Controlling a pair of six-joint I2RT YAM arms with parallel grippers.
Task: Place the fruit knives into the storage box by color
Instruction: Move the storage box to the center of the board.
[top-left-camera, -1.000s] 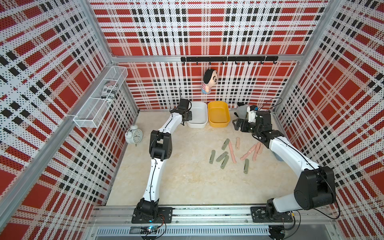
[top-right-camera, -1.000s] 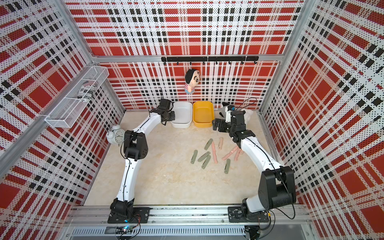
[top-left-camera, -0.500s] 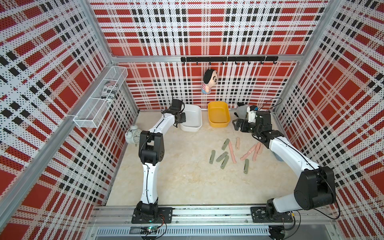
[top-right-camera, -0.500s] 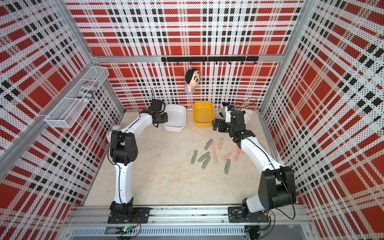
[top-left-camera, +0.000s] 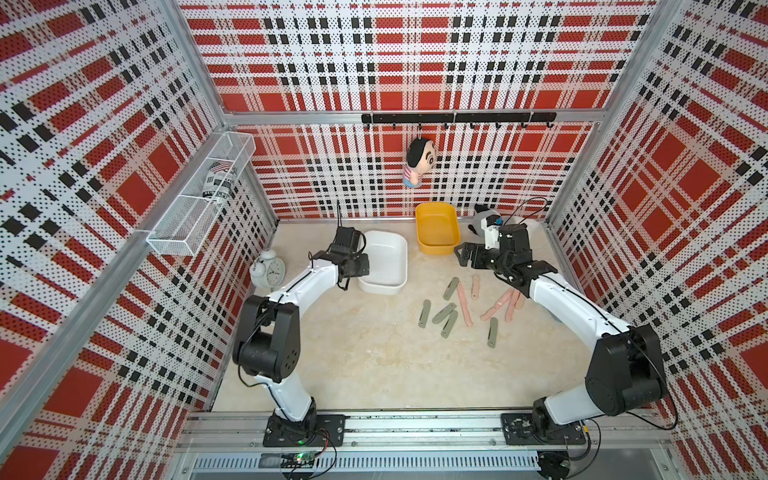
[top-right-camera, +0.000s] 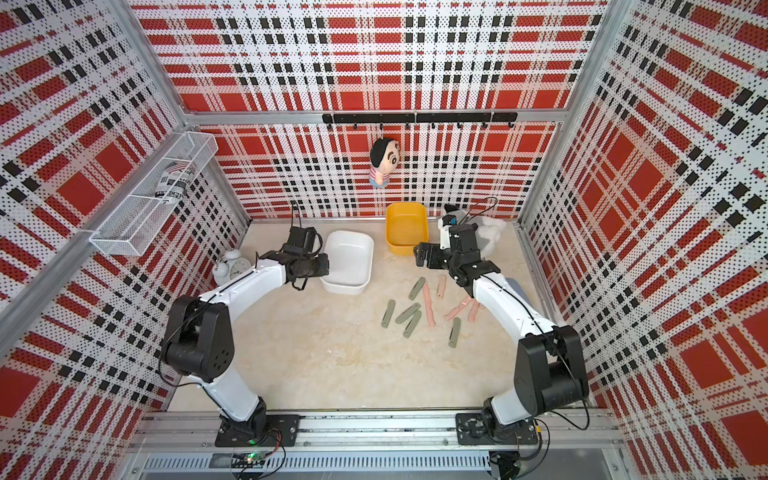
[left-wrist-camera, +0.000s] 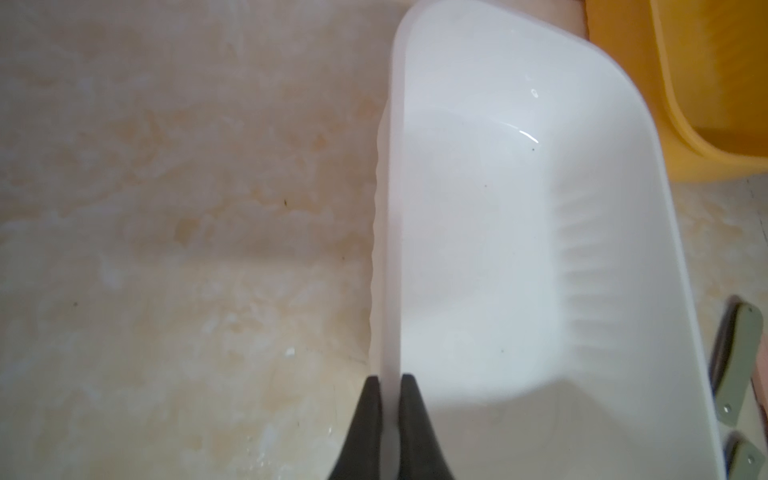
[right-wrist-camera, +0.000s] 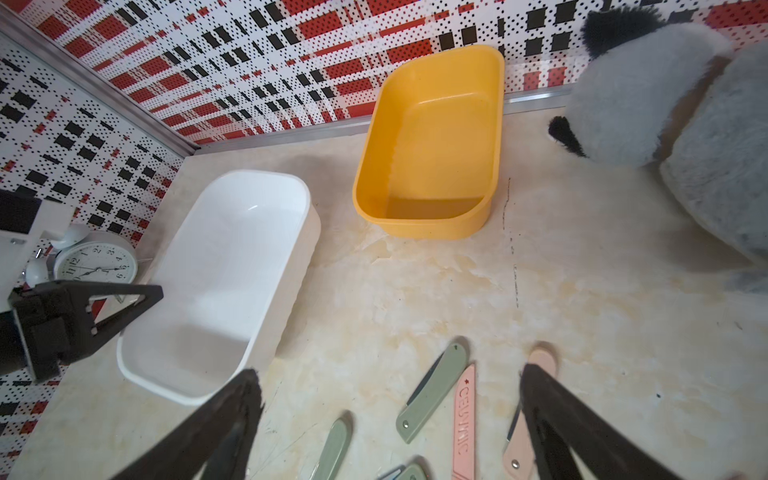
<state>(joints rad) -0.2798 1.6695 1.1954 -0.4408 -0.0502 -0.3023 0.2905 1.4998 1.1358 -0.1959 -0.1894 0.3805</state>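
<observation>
Two boxes and a scatter of fruit knives, and we see nothing sorted yet. The left gripper (left-wrist-camera: 390, 380) has its jaws pinched onto the side wall of the white box (top-left-camera: 380, 289), one finger inside and one outside. We read that as a hold for moving the box, since the rim is the only thin edge those jaws can take. The box is held a little above the table (top-left-camera: 374, 353), apart from the yellow box (top-left-camera: 438, 249), which stands against the back wall. Both are empty, so each colour has a home waiting.

Over on the other side, the right gripper (right-wrist-camera: 389, 372) hangs with its jaws spread wide and nothing between them. It is just above the far edge of the pile, which to us looks like a ready stance for a first pick.

Now the count. There are five green knives (top-left-camera: 444, 313) in both top views. Three cluster together near the middle, one lies nearer the yellow box and one sits alone toward the front. Four pink knives (top-left-camera: 464, 308) show plainly, and a fifth seems to peek out beside the right arm (top-left-camera: 561, 299), which covers part of that group. All lie flat on the table to the right of the white box, with greens and pinks mixed. Some lie close together or touching, so we'd judge the lone green at the front the easiest to lift. One alarm clock (top-left-camera: 269, 272) stands behind the left arm, out of the way.
</observation>
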